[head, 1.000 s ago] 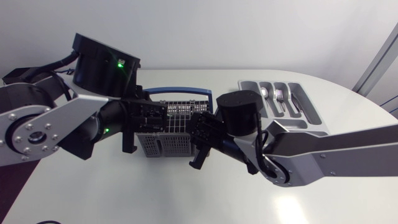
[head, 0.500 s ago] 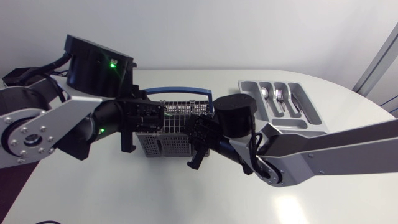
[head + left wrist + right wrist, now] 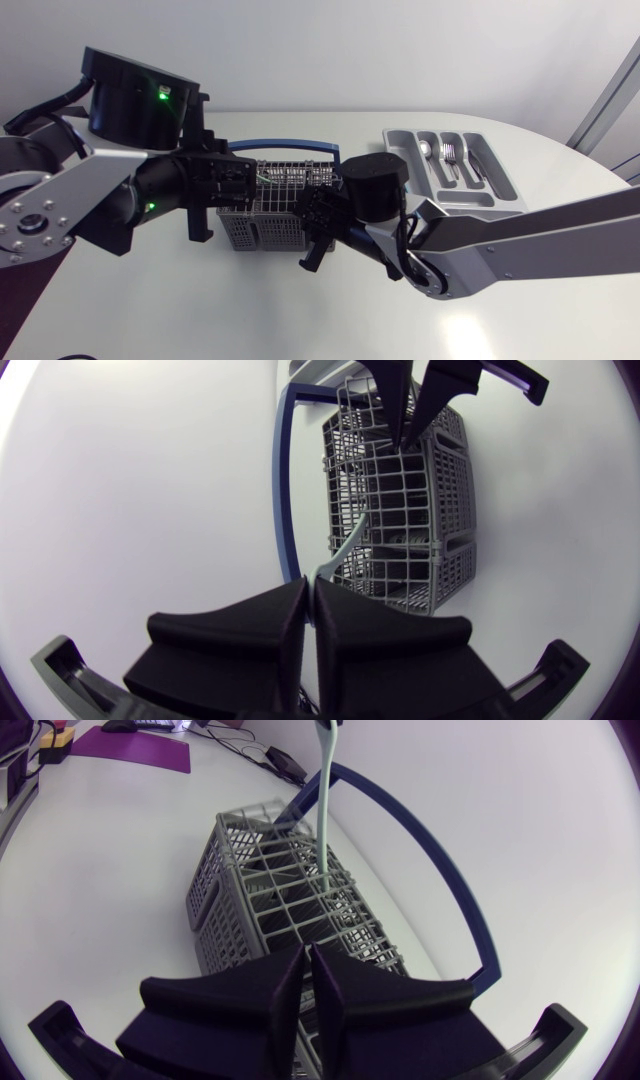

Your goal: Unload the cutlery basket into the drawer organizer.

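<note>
Left gripper point(image 3: 310, 584), jaws gripping pale green utensil point(image 3: 327, 810) in grey basket point(image 3: 440, 510); right gripper point(image 3: 307, 954) over basket, jaws closed, empty.

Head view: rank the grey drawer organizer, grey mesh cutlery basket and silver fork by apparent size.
1-2. Grey plastic drawer organizer and grey mesh cutlery basket with blue handle: they look alike, and the basket is partly covered, so no ranking.
3. Silver fork: clearly smallest.
</note>
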Controlling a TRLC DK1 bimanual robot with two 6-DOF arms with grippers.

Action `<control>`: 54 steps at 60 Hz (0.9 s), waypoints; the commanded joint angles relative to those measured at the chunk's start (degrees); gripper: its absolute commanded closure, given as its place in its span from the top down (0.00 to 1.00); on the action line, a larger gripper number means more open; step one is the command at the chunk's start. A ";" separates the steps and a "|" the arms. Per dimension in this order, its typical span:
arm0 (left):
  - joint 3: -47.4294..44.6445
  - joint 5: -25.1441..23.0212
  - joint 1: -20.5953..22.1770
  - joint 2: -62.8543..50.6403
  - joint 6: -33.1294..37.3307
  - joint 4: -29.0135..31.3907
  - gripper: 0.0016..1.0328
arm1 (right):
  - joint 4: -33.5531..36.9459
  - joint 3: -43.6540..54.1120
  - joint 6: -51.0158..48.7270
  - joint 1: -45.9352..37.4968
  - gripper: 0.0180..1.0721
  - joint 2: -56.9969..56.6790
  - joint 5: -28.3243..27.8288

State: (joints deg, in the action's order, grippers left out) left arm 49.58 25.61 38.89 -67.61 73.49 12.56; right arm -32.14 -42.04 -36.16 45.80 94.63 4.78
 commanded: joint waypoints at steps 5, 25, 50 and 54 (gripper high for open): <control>-1.95 0.32 0.57 2.31 -0.63 -0.52 0.03 | -1.26 -1.38 0.92 -0.10 0.12 2.58 0.67; -5.55 1.73 3.38 4.42 -2.83 -2.27 0.03 | -1.52 -1.29 1.01 -0.36 0.12 2.49 0.67; -8.89 4.19 5.75 6.09 -4.59 -5.53 0.03 | -1.43 -1.11 0.92 -0.10 0.12 -0.59 0.67; -8.71 4.72 5.84 5.92 -4.85 -5.96 0.03 | -1.43 -1.46 0.92 -0.10 0.12 -0.59 0.76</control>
State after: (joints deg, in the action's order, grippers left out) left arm 42.02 30.17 43.97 -62.08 70.37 7.35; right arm -32.99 -42.44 -36.18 45.76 95.46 4.75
